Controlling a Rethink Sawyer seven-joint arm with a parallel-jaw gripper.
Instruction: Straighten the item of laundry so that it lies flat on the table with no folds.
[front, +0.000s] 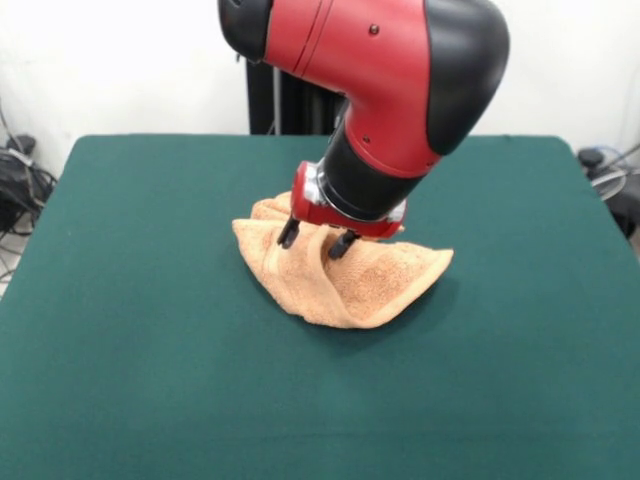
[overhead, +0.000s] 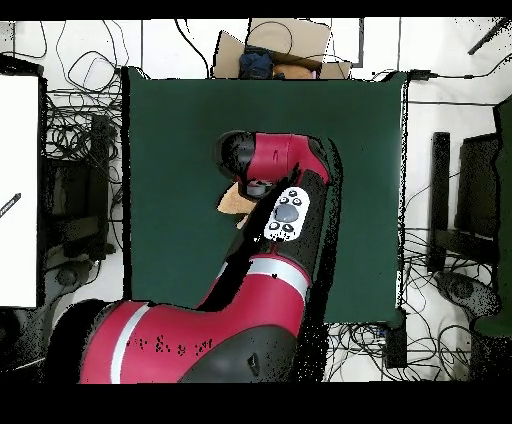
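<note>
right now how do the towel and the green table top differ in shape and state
The peach-orange towel is bunched into a peaked heap with folds, while the green table top lies flat and smooth. The towel covers only a small patch near the middle; the table top spreads far wider around it. The gripper has its fingers down at the towel's raised ridge, not on the table top. Both look like cloth surfaces.
</note>
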